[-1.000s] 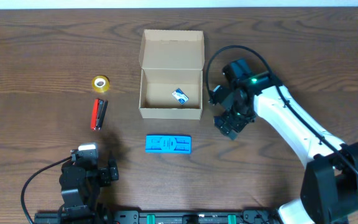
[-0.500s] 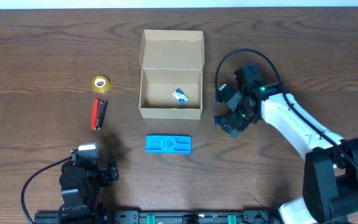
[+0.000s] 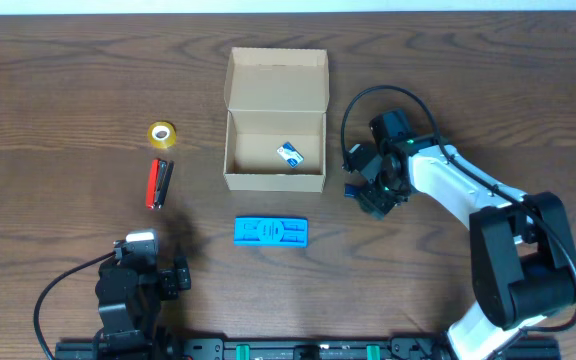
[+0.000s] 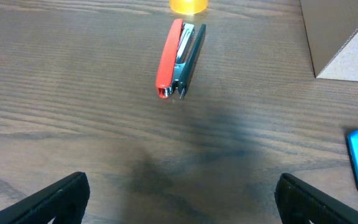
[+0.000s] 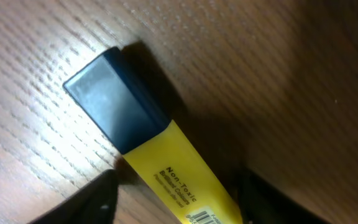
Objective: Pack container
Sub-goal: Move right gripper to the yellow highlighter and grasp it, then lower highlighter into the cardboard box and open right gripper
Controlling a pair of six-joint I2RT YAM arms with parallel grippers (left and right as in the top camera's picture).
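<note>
The container [image 3: 275, 180] is a tan cardboard box, open, with its flap lid [image 3: 278, 78] standing back; a small white and blue item [image 3: 290, 153] lies inside. My right gripper [image 3: 373, 196] is low over the table just right of the box. In the right wrist view its open fingers [image 5: 98, 199] straddle a yellow highlighter [image 5: 179, 174] with a dark cap that lies on the wood. My left gripper [image 3: 153, 265] is open and empty near the front edge, and shows in the left wrist view [image 4: 182, 205].
A red stapler [image 3: 158, 183] and a yellow tape roll [image 3: 162, 133] lie left of the box; both show in the left wrist view, the stapler [image 4: 179, 59] and the roll [image 4: 188, 5]. A flat blue item [image 3: 271, 232] lies in front of the box.
My right gripper has turned and shifted slightly toward the box, coming down low at its right side. The left arm and the loose items have not moved.
</note>
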